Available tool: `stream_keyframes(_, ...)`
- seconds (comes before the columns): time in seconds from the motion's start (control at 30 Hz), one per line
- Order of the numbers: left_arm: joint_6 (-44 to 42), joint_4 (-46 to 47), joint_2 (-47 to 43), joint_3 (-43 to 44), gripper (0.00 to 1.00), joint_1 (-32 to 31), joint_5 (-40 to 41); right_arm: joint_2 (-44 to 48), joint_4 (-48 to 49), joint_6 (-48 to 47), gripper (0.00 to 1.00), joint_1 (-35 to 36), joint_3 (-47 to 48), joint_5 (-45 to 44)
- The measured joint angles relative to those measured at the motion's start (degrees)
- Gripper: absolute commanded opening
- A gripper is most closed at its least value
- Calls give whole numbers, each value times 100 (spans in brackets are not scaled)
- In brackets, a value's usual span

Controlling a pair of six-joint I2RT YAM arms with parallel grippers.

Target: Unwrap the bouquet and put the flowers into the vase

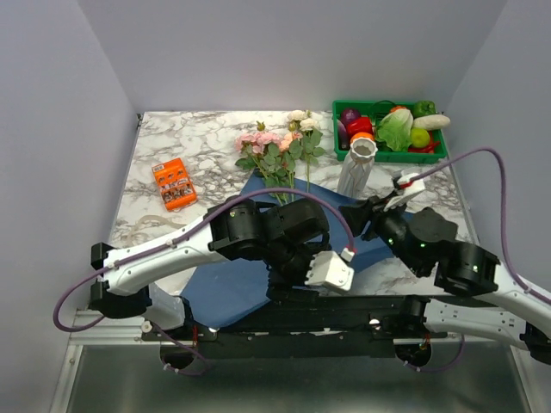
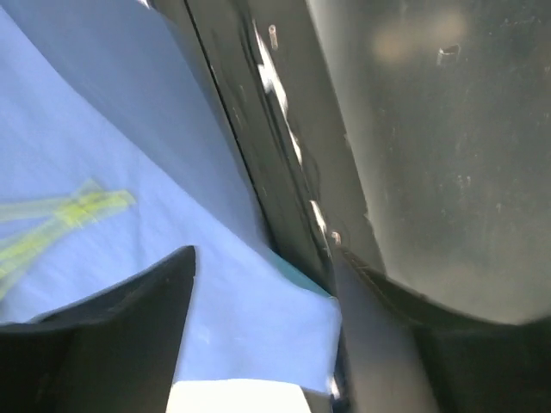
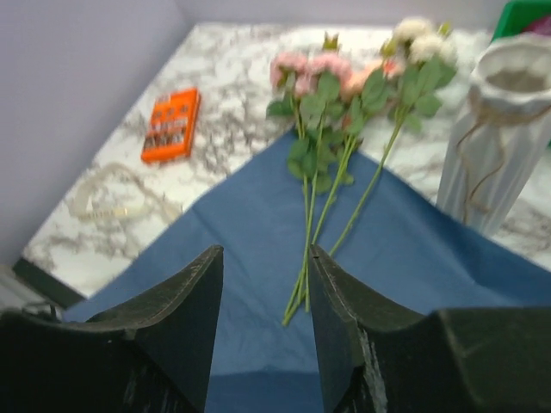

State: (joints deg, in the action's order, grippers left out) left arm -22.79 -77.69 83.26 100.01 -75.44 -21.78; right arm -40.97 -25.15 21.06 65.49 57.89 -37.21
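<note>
With the blue paper [image 1: 232, 284] spread open and the flowers [image 1: 280, 155] lying loose on it, left of the upright vase [image 1: 357, 168], my left gripper [image 2: 258, 340] and right gripper [image 3: 265, 288] both gape empty, so next I likely pinch the stems.

The left arm [image 1: 159, 254] has a long white link and round black joints, and a white block [image 1: 331, 271] near the wrist. The right arm [image 1: 469, 271] is alike, with small green lights. A thin purple cable [image 1: 258, 196] runs along each. The fingers [image 3: 181, 318] are black, wide and curved.
</note>
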Motion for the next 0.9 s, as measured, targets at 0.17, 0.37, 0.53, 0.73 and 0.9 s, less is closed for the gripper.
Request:
stream_keyframes(0.17, -4, 98, 321, 1530, 99, -179, 0, -396, -669, 573, 44, 0, -289, 688)
stream_keyframes(0.37, 153, 221, 55, 2439, 99, -168, 138, -7, -1440, 1178, 53, 2, -603, 1683)
stream_keyframes(0.53, 225, 503, -546, 1515, 99, 546, 319, 625, -1882, 1464, 71, 2, -911, 2098)
stream_keyframes(0.73, 393, 1331, -743, 267, 99, 2481, 691, -660, -2570, 1193, 79, -2, 190, 1119)
stream_keyframes(0.9, 662, 1993, -632, -942, 99, 3775, 918, -2347, -2468, 791, 79, -433, 1443, 407)
